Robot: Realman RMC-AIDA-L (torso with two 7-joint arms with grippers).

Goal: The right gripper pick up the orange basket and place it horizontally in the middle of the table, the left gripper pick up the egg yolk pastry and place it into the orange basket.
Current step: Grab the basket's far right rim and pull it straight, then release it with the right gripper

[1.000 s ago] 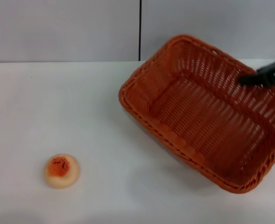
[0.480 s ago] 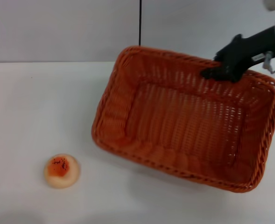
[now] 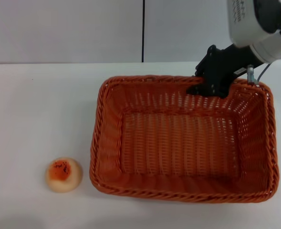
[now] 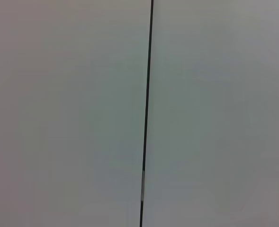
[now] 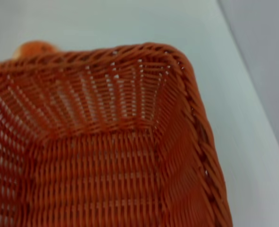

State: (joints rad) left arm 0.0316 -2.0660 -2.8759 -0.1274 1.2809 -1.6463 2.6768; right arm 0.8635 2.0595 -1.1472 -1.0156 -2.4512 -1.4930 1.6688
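The orange basket [image 3: 178, 195] lies level and lengthwise on the white table [image 3: 40, 109], right of centre in the head view. My right gripper [image 3: 208, 89] reaches down from the upper right, its black claw shut on the basket's far rim. The right wrist view looks into the basket [image 5: 106, 165] and over one corner of its braided rim. The egg yolk pastry [image 3: 63, 174] rests on the table near the front left, a short gap from the basket's left wall; a sliver of the pastry [image 5: 32, 47] peeks over the rim in the right wrist view. My left gripper is out of view.
A grey back wall with a dark vertical seam [image 3: 143, 31] rises behind the table. The left wrist view holds just that wall and the seam [image 4: 148, 113]. Bare tabletop [image 3: 45, 95] stretches left of the basket.
The right gripper has swung the basket leftward and turned it from tilted and skewed to flat and square with the table. The pastry has not moved.
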